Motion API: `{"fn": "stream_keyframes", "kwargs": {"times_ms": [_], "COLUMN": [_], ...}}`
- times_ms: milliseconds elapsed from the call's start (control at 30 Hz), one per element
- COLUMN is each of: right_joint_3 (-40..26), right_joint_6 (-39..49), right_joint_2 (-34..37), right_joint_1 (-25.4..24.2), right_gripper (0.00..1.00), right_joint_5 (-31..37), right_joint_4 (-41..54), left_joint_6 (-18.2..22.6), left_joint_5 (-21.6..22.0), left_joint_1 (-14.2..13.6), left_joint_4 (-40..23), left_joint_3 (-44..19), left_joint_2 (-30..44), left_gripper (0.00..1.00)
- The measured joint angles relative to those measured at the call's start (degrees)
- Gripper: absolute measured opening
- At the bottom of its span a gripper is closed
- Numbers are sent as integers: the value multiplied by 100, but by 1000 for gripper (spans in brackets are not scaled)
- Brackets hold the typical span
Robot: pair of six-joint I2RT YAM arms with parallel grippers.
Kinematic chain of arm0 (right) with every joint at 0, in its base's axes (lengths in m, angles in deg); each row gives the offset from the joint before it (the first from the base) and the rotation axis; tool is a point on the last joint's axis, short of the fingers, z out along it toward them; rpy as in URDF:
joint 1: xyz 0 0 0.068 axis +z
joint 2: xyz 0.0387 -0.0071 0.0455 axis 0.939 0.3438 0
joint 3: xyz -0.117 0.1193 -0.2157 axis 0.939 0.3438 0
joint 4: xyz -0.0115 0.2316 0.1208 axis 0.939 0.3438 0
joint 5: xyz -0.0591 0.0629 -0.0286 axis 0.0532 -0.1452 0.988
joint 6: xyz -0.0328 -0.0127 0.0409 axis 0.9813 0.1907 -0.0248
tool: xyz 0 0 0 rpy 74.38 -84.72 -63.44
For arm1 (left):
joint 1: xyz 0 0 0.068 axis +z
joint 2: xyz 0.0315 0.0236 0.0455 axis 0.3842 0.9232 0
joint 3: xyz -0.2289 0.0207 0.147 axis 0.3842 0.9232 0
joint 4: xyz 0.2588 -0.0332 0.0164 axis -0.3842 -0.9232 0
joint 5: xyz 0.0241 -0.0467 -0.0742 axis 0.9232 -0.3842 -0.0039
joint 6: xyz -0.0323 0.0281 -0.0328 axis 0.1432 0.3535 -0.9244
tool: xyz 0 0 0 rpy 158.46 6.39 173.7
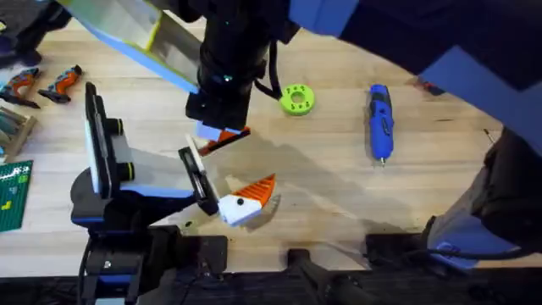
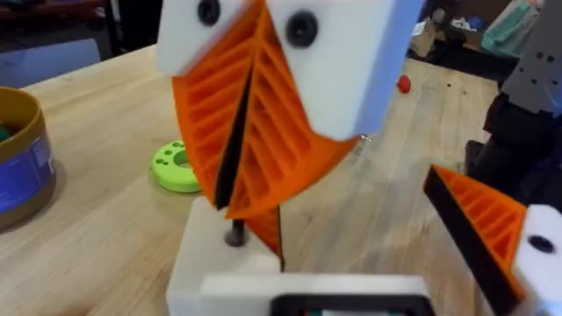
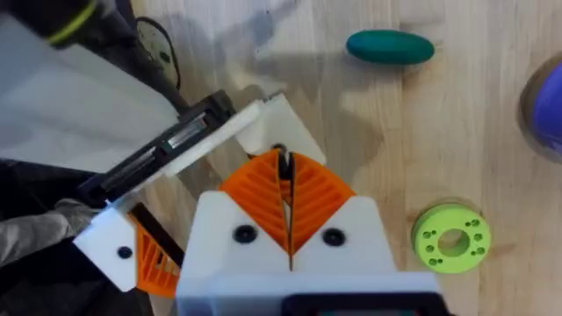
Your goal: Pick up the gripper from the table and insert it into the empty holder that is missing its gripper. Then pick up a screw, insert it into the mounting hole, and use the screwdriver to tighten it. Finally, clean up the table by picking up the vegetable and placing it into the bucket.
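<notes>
The right end effector (image 3: 285, 189) is pinched shut on nothing, just above the white holder (image 2: 215, 259) of the left end effector (image 2: 351, 237), which gapes wide. On the table (image 1: 339, 178) lie the blue screwdriver (image 1: 379, 123) and the green vegetable (image 3: 391, 46), well apart.

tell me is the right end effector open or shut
Shut: the right end effector has its pads pressed together, holding nothing, above the white holder.
</notes>
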Motion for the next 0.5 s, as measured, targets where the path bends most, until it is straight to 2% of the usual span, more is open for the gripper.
{"fn": "stream_keyframes", "kwargs": {"times_ms": [500], "right_joint_3": [289], "right_joint_6": [-2], "right_joint_2": [-22], "right_joint_1": [7], "right_gripper": [5], "right_joint_5": [-22], "right_joint_4": [-88], "left_joint_6": [-59], "left_joint_5": [4], "left_joint_1": [0], "left_joint_4": [0], "left_joint_3": [0], "left_joint_2": [37], "left_gripper": [985]}}
